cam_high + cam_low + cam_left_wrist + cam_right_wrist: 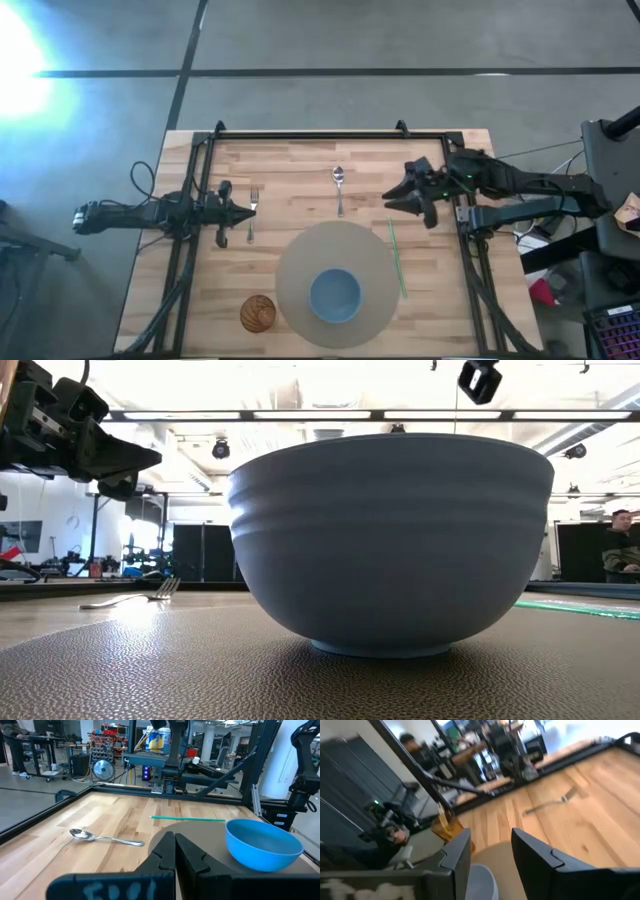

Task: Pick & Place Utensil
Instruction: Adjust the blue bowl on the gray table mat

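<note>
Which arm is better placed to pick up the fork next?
Left. The left gripper sits right beside the fork on the table's left side, while the right gripper hovers across the table, nearer the spoon and green straw.

A robotics lab or workshop is indicated: a concrete floor [400,40], ceiling strip lights [330,415], cluttered workbenches [40,742] and metal frames [260,750] are seen.

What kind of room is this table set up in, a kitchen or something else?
Not a kitchen: it looks like a workshop or robotics lab. Past the wooden table stand cluttered workbenches and a fan, there are ceiling strip lights, and the floor is bare concrete.
</note>
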Controlling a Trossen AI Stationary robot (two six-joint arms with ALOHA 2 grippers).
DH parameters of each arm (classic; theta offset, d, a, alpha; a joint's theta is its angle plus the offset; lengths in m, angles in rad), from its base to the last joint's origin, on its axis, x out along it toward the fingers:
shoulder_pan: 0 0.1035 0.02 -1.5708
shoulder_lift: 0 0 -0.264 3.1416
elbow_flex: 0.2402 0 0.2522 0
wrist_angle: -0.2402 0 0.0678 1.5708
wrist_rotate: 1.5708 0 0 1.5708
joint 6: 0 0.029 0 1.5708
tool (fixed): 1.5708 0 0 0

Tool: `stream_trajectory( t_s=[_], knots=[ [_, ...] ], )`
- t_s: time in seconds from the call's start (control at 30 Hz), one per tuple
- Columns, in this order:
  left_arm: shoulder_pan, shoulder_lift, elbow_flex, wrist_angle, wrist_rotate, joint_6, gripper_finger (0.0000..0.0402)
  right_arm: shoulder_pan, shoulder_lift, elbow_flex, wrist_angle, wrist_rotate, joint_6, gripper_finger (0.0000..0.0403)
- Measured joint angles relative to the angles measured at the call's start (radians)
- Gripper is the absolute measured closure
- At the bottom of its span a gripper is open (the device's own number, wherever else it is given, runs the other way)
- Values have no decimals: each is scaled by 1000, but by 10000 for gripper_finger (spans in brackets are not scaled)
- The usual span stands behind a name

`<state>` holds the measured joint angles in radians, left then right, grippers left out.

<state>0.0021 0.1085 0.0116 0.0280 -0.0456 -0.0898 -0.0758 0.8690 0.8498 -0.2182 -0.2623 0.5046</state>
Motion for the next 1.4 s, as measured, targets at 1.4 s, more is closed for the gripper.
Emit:
stream_trajectory(
  t_s=[1.4],
  knots=[
    [0, 0, 1, -13, 1, 9, 401, 373, 806, 629, -598, 134, 1, 286]
  ],
)
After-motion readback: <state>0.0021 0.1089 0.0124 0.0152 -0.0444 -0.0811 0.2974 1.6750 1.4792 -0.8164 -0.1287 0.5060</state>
